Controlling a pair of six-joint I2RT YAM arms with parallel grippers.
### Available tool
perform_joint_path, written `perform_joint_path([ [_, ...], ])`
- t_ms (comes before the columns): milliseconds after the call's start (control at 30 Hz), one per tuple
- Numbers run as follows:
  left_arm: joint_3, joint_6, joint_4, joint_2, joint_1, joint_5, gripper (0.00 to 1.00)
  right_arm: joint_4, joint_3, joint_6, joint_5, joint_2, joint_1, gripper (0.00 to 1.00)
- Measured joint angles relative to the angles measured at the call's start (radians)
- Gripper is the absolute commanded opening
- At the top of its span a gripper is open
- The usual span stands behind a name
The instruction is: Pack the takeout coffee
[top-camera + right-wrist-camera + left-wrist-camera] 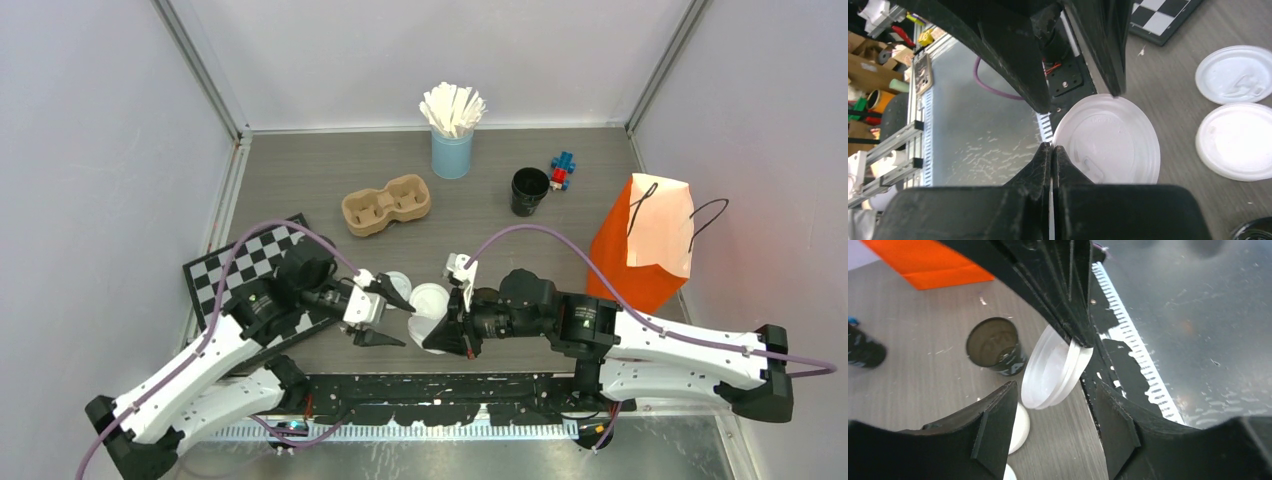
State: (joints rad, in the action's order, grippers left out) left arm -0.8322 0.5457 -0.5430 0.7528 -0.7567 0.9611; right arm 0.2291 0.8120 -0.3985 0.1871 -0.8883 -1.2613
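**Lid held on edge, no cup capped yet**

The lidding step is judged to be in hand. On the near side of the cardboard carrier (386, 203), a white lid (1113, 140) is pinched at its rim by the right claw (1052, 148). Its jaws are pressed together on the plastic, and the lid is held on edge, not flat. The left claw (392, 318) is set opposite with its jaws apart. The lid sits between them, untouched as far as can be seen. An open cup (995, 346) stands just past the held lid (in the overhead view it is hidden under the right arm). A second cup (529, 190), also unlidded, is seen to the right of the carrier. No cup has been set in the carrier.

Next, the lid would need to be turned level, brought over a cup's mouth and pressed down all round. A rim pinch gives little to press with, so the left claw may be needed.

Two loose lids (1235, 142) lie on the worktop (330, 160) nearer than the carrier and could be knocked. The stirrer cup (452, 150) behind the carrier, the orange bag (640, 260) far to its right and the chequered board (240, 270) to its near left are judged out of the way.
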Motion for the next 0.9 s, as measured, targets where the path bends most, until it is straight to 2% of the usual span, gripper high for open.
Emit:
perform_joint_path([
  [200, -0.019, 0.091, -0.072, 0.071, -0.103, -0.019, 0.64, 0.021, 0.005, -0.035, 0.053, -0.021, 0.0, 0.0],
  [300, -0.028, 0.117, -0.096, 0.095, -0.135, -0.028, 0.62, 0.023, 0.005, -0.045, 0.053, -0.02, 0.0, 0.0],
  [500, -0.029, 0.116, -0.096, 0.126, -0.178, -0.067, 0.47, 0.027, 0.005, -0.049, 0.057, 0.005, 0.0, 0.0],
  [667, -0.016, 0.042, 0.005, 0.126, -0.189, -0.095, 0.33, 0.027, 0.005, -0.049, 0.058, 0.01, 0.0, 0.01],
  [800, 0.013, -0.04, 0.063, 0.123, -0.19, -0.105, 0.19, 0.045, 0.005, -0.049, 0.026, 0.021, 0.0, 0.09],
  [833, 0.02, -0.063, 0.078, 0.121, -0.191, -0.108, 0.15, 0.056, 0.005, -0.048, 0.006, 0.031, 0.0, 0.13],
  [900, 0.029, -0.117, 0.113, 0.116, -0.191, -0.117, 0.12, 0.066, 0.001, -0.048, -0.034, 0.055, 0.0, 0.28],
])
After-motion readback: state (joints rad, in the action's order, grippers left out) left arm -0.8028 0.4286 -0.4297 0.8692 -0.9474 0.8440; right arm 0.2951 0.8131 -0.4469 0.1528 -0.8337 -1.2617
